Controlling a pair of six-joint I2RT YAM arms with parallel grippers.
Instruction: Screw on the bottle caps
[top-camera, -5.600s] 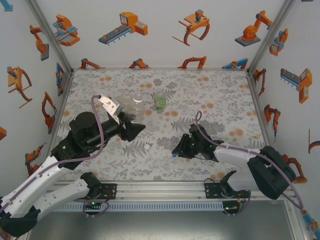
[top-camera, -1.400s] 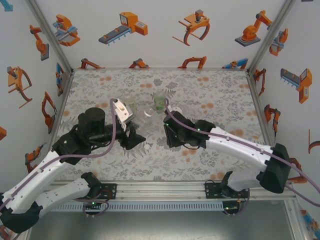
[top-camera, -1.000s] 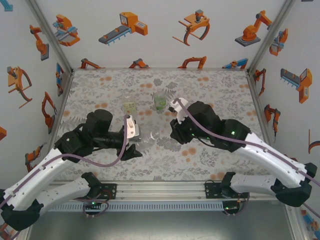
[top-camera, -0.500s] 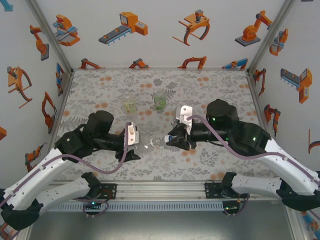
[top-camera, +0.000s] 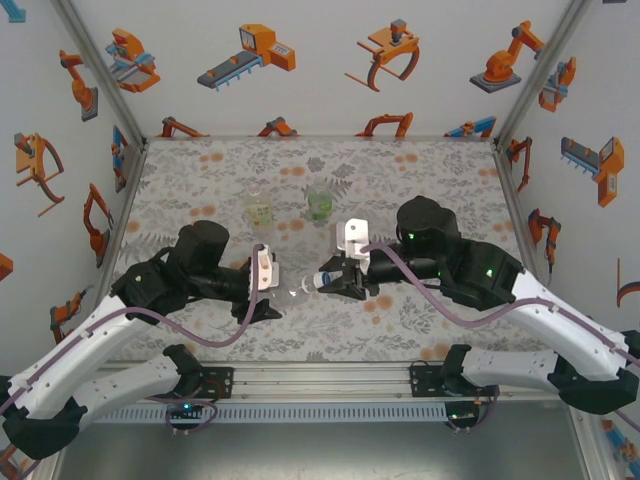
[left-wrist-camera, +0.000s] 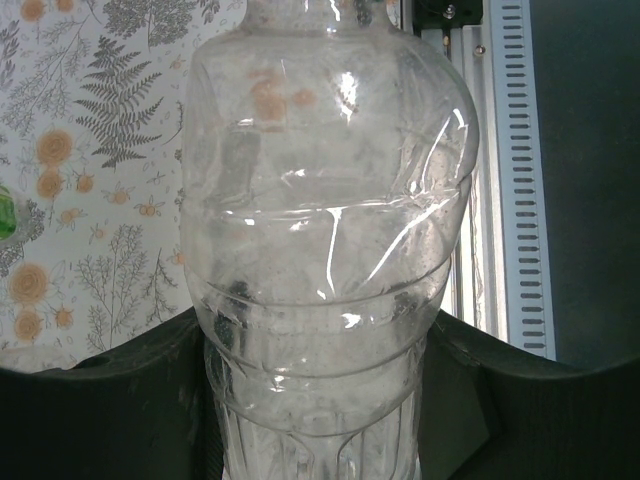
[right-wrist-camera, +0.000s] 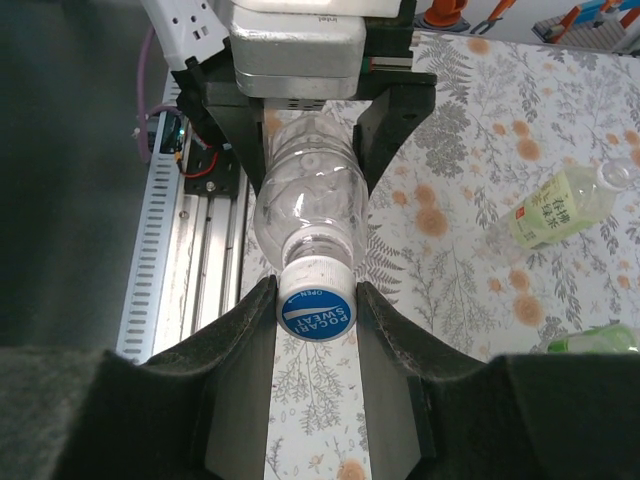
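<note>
Right gripper (right-wrist-camera: 318, 325), pinching the blue-topped cap (right-wrist-camera: 318, 298), has closed in onto the colourless bottle (left-wrist-camera: 325, 240) mouth; left gripper (top-camera: 267, 290) clamps the bottle body, so twisting looks next.

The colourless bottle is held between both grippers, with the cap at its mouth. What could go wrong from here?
1. The cap in the right gripper may meet the neck of the colourless bottle at a slant and cross-thread.
2. The bottle wall looks thin and creased; it might buckle or turn inside the left gripper during twisting.
</note>
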